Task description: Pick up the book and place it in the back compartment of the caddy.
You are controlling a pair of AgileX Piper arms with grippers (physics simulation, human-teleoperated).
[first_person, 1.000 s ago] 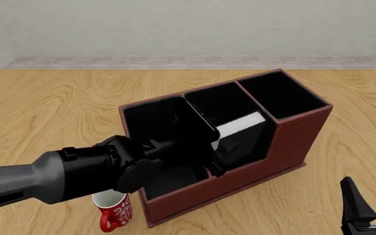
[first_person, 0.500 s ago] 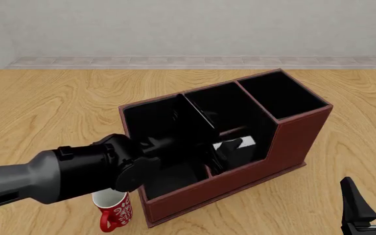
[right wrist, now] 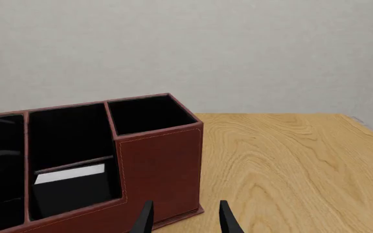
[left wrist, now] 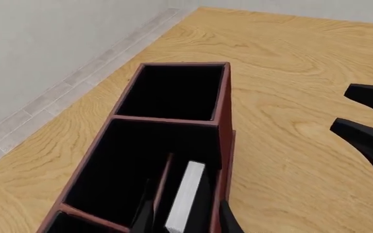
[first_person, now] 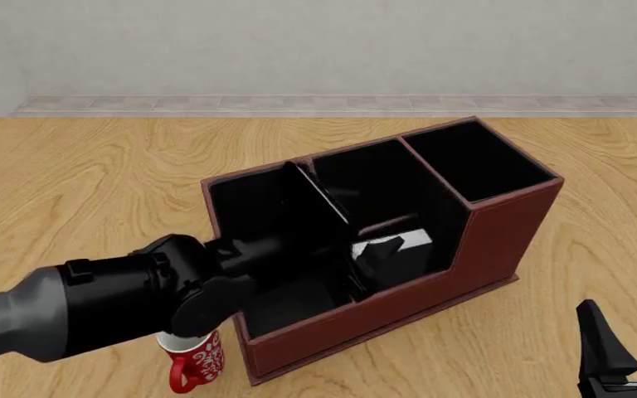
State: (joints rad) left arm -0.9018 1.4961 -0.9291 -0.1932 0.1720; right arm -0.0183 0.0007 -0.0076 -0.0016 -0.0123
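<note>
Left end effector fingers spread either side of book, inside caddy.

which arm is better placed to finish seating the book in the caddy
Left. The left gripper straddles the book, already down in the caddy. The right gripper idles outside it.

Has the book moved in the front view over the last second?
Yes. The book has sunk lower inside the caddy: less of its white page block shows above the low front wall, and the left gripper has drawn back.
</note>
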